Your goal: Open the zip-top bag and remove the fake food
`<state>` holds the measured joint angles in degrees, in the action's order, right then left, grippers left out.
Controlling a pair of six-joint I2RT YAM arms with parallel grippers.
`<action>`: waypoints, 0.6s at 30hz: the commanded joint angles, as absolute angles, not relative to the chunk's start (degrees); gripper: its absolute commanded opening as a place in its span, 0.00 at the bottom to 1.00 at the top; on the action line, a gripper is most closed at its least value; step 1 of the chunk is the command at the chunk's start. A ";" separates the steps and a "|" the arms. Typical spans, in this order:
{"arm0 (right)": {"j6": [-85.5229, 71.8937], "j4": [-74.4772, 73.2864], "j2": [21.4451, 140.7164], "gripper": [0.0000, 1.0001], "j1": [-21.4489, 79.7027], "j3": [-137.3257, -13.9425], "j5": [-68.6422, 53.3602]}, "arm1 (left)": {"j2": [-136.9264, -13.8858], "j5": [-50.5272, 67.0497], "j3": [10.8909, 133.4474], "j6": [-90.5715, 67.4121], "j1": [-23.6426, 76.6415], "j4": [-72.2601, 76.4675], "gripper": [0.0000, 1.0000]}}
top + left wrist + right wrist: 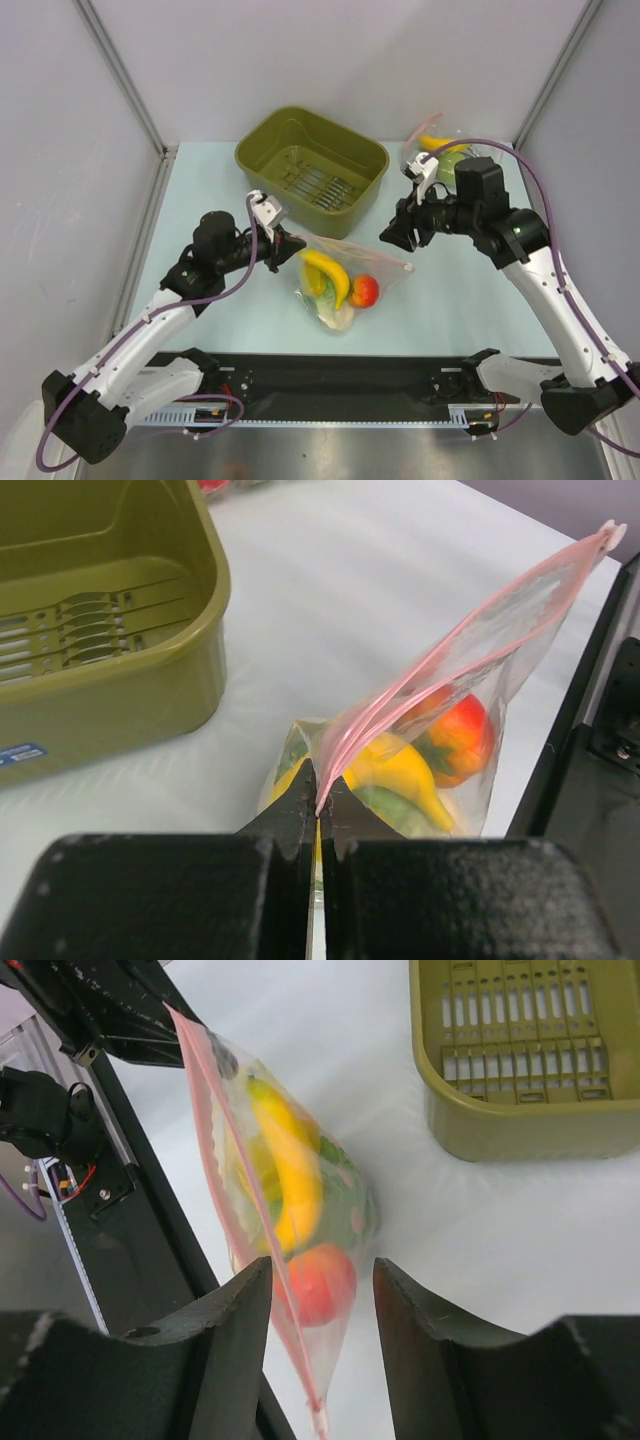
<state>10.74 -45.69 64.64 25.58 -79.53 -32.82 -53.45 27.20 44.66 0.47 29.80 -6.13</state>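
Observation:
The zip-top bag (388,268) lies mid-table with its pink strip stretched upward. Inside it show the fake food: a yellow banana (330,272), a red round fruit (364,290) and a pale green leafy piece (338,316). My left gripper (289,246) is shut on the bag's left corner; in the left wrist view the left gripper (320,802) pinches the pink strip (450,650). My right gripper (397,238) hovers open just above the bag's right corner. In the right wrist view the right gripper (322,1290) stands open, with the strip (205,1120) passing close by its left finger (235,1310) and the red fruit (325,1280) beyond the gap.
An olive-green slotted basket (262,150) stands behind the bag at the table's back middle. A second clear bag (432,140) with a banana and green fruit lies at the back right, behind my right arm. The black base rail (350,375) runs along the near edge.

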 commanded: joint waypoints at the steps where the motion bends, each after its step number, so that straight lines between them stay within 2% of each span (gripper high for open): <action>1: 10.90 -42.54 66.88 0.50 26.63 -82.00 -35.59 | -52.29 30.76 44.74 2.64 30.76 -3.95 0.00; 9: 10.20 -39.90 70.31 0.50 31.64 -81.30 -35.51 | -52.21 30.85 45.09 3.16 31.20 -4.66 0.00; 18: 9.58 -37.53 72.15 0.50 32.34 -78.93 -36.56 | -51.94 30.76 45.18 3.51 31.55 -5.01 0.00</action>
<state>10.09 -40.56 71.31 31.92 -79.50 -35.31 -53.45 28.93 44.66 2.09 31.03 -6.20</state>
